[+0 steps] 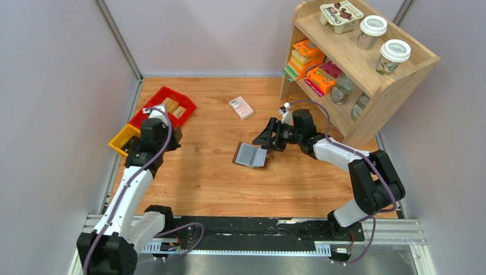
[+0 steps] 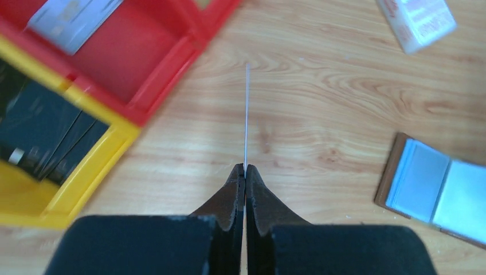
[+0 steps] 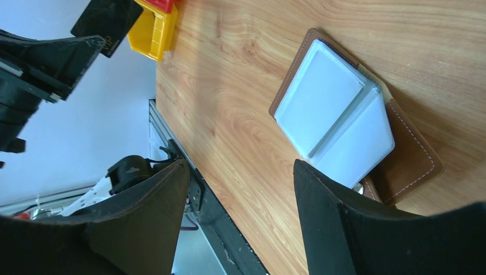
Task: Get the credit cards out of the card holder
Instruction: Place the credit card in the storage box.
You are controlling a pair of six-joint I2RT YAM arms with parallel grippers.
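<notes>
The card holder point(image 1: 252, 154) lies open on the wooden table, brown leather outside, pale blue-grey pockets up; it also shows in the left wrist view point(image 2: 435, 183) and the right wrist view point(image 3: 344, 114). My right gripper point(image 1: 269, 140) point(image 3: 240, 166) hangs just right of it, open, nothing between its fingers. My left gripper point(image 1: 172, 133) point(image 2: 246, 167) is shut on a credit card point(image 2: 247, 114), seen edge-on as a thin white line, above bare table beside the red bin. A pale card point(image 2: 71, 20) lies in that bin.
A red bin point(image 1: 166, 106) and a yellow bin point(image 1: 125, 139) with dark cards point(image 2: 46, 137) sit at the left. A pink-and-white box point(image 1: 241, 107) lies mid-back. A wooden shelf point(image 1: 355, 63) with packets and cups stands at the back right.
</notes>
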